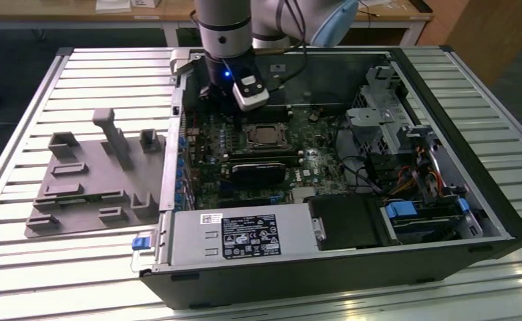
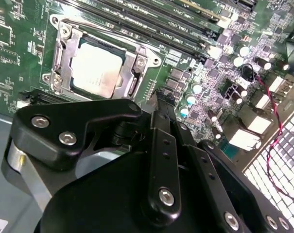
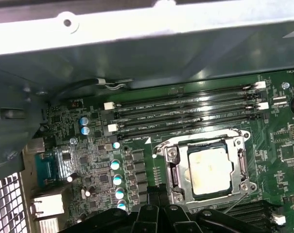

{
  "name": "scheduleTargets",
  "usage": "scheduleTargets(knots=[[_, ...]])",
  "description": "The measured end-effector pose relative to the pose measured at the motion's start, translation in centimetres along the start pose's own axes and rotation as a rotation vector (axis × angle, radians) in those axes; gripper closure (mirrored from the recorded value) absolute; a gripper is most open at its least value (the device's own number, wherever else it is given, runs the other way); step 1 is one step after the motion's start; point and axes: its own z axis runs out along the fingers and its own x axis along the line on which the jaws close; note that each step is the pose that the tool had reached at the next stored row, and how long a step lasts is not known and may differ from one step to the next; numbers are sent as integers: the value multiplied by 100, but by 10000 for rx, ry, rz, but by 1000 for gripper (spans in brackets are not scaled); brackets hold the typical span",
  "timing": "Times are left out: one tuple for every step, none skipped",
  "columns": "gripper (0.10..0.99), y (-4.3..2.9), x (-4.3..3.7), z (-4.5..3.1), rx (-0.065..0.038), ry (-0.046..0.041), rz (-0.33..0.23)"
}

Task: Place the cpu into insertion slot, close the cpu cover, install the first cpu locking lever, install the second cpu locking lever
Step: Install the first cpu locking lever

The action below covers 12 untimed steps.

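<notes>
Your gripper (image 3: 159, 196) hovers just beside the insertion slot (image 3: 205, 143), fingers pressed together, holding nothing. The cpu (image 3: 210, 167) sits in that slot near the middle of the green board (image 3: 278, 145), with the cpu cover (image 3: 177, 170) framing it. I'd judge the chip light, stiff and fragile — grip its edges only. It lies flat, metal top up; being square, it has no long axis.

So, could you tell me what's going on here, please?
A robot arm is working inside an open computer case. Its gripper, shut and empty, hangs over the motherboard just beside the cpu, which already lies under the lowered cpu cover.
</notes>
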Motion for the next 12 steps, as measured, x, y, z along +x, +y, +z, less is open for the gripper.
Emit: scheduleTargets(knots=[[984, -1, 4, -4, -1, -11, 0], [984, -1, 5, -13, -5, -27, 0], [984, -1, 4, -26, -8, -44, 0], [984, -1, 3, -42, -10, -58, -1], [984, -1, 1, -59, -14, -75, -1], [984, 0, 0, -77, -17, -92, 0], [984, 0, -1, -92, -20, -109, 0], [984, 0, -2, -102, -22, -119, 0], [984, 0, -2, -107, -23, -123, -1], [984, 0, -1, -107, -30, -129, 1], [984, -1, 3, -108, -36, -132, 3], [984, -2, 9, -109, -53, -132, 4]])
